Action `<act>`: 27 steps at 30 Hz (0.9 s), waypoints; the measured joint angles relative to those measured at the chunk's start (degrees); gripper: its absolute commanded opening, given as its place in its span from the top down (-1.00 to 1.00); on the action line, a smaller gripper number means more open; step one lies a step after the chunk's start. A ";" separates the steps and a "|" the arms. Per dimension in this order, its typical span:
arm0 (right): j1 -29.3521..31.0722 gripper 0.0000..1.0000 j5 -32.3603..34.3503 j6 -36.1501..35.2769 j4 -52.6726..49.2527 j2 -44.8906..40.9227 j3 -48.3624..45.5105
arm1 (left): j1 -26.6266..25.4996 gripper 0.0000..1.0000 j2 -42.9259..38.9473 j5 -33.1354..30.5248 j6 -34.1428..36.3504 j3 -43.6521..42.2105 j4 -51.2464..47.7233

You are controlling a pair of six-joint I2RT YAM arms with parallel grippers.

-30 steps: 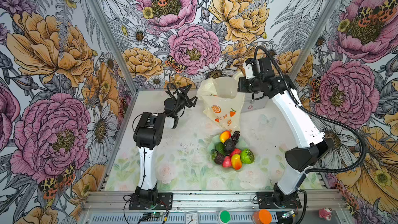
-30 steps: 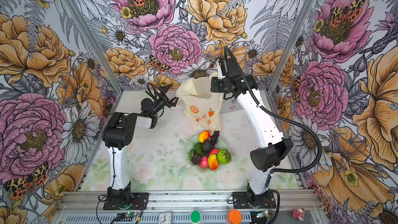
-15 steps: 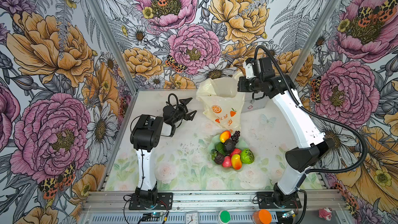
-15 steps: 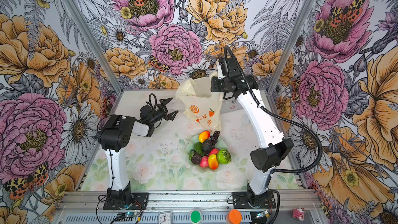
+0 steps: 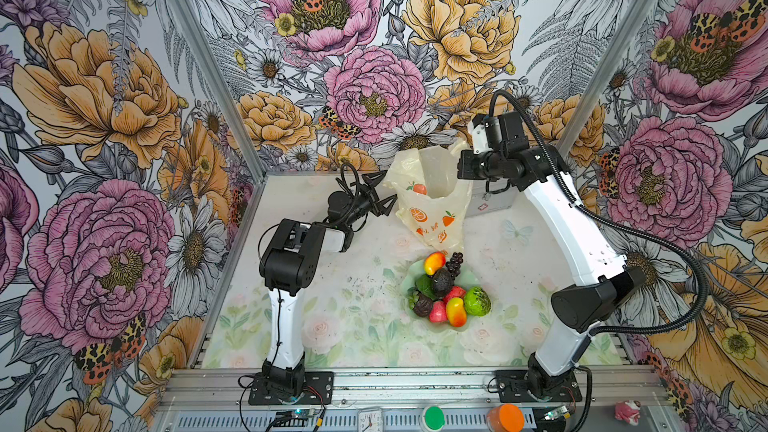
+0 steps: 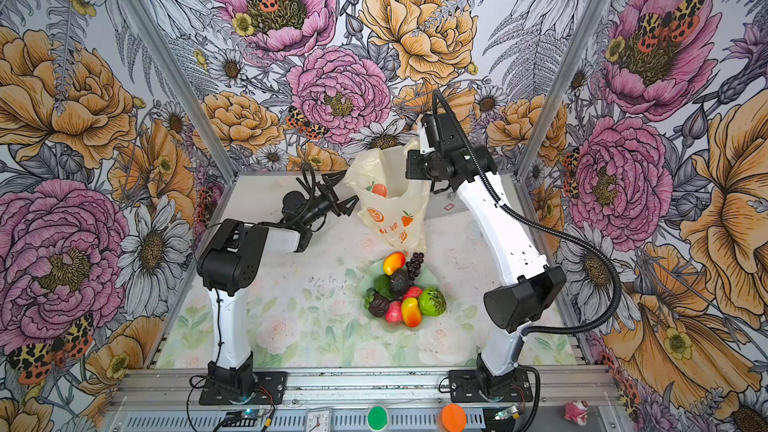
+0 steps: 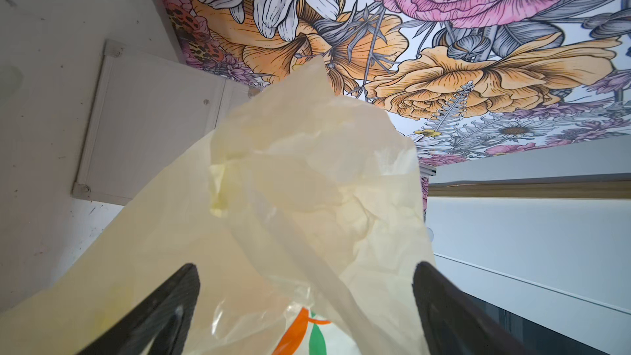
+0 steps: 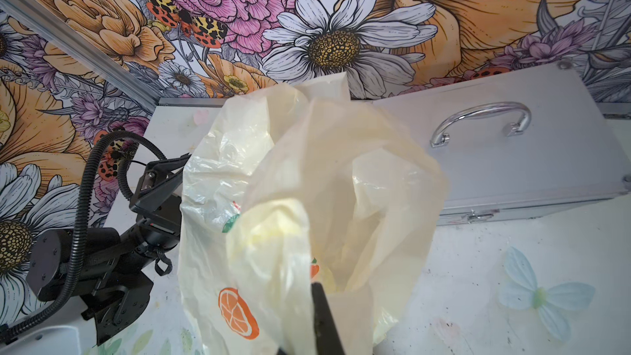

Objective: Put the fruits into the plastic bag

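The plastic bag (image 5: 432, 201) (image 6: 390, 201) stands at the back middle of the table with its mouth held up. My right gripper (image 5: 460, 168) (image 8: 316, 288) is shut on its upper right edge. My left gripper (image 5: 384, 189) (image 6: 347, 189) (image 7: 305, 268) is open at the bag's left side. In the left wrist view the bag's wall (image 7: 290, 199) fills the space ahead of the spread fingers; I cannot tell whether they touch it. The fruits (image 5: 446, 288) (image 6: 401, 288) are piled on a pale green dish (image 5: 471, 276) in front of the bag, with a mango (image 5: 433, 262) and grapes (image 5: 455, 261) nearest to it.
A silver metal case (image 5: 492, 201) (image 8: 512, 165) with a handle lies behind the bag at the back right, under my right wrist. A green button (image 5: 433, 417) and an orange button (image 5: 505, 417) sit on the front rail. Walls close in on three sides.
My left gripper dipped toward the table, then rose and swung right, up to the bag's left side, staying open. The right gripper has not moved, but the bag's left side and mouth have shifted a little.
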 measured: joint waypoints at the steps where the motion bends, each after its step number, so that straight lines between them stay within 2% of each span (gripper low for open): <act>1: 0.00 1.00 -0.04 0.11 0.13 -0.20 -0.37 | 0.00 -0.97 0.52 -0.31 -0.35 0.46 -0.02; 3: 0.00 1.00 -0.17 0.15 0.50 -0.55 -1.03 | 0.00 -0.94 1.46 -0.92 -0.46 1.22 -0.26; 5: 0.00 1.00 -0.42 0.35 0.85 -0.96 -1.68 | 0.00 -0.76 2.10 -1.75 -0.79 1.77 -0.52; 6: 0.00 1.00 -0.55 0.37 0.92 -1.11 -1.86 | 0.02 -0.57 2.36 -2.03 -1.03 2.14 -0.76; 7: 0.00 1.00 -0.59 0.37 1.11 -1.36 -2.16 | 0.09 -0.26 2.62 -2.40 -0.98 2.62 -1.03; 10: 0.00 1.00 -0.57 0.37 1.27 -2.10 -3.04 | 0.55 0.50 2.99 -2.99 -0.39 3.96 -2.14; 13: 0.00 1.00 -0.55 0.35 1.29 -2.73 -3.54 | 2.16 0.82 2.97 -3.23 0.59 4.98 -3.41; 16: 0.00 1.00 -0.33 0.35 1.66 -2.95 -3.58 | 4.94 0.99 1.88 -2.56 3.78 5.09 -7.30; 20: 0.00 1.00 -0.33 0.52 3.26 -2.95 -3.80 | 9.40 1.00 -5.62 0.04 14.19 4.98 -21.44; 23: 0.11 1.00 -0.46 0.96 4.92 -2.91 -3.43 | 12.24 1.00 -15.50 0.79 27.82 8.11 -38.69; 25: 0.04 1.00 -0.76 1.57 5.38 -2.08 -1.11 | 13.27 1.00 -21.22 -0.28 38.47 14.71 -50.71; 27: 0.00 1.00 -1.51 2.25 6.29 -0.87 2.47 | 13.42 1.00 -25.18 -1.84 46.25 20.26 -58.05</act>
